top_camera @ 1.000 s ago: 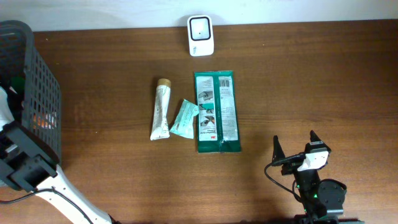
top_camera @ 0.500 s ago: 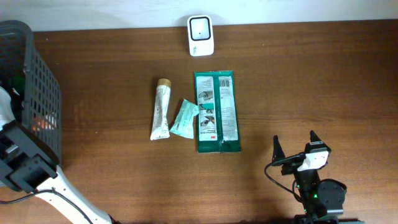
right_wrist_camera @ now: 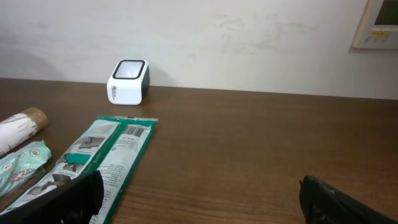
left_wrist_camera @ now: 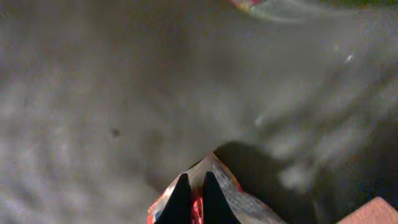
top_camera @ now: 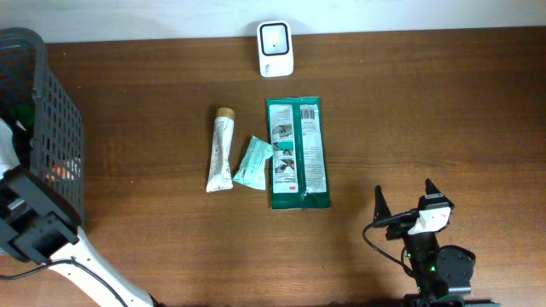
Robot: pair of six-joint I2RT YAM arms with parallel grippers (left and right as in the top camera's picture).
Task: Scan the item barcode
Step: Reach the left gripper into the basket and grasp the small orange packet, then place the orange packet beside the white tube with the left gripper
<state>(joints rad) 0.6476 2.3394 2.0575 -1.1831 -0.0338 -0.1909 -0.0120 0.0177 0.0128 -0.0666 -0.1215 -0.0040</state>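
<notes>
Foil packet, red and silver: its crumpled peak sits pinched in my left gripper, fingers pressed together. My right gripper stands spread (high over the wooden table), well apart from the white scanner.

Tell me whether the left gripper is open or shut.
Shut. The left gripper pinches a red-and-silver packet, fingers nearly touching.

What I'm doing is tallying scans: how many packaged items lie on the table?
3: a tube at left, a small sachet beside it, a long green pack at right. The basket may hide more.
</notes>
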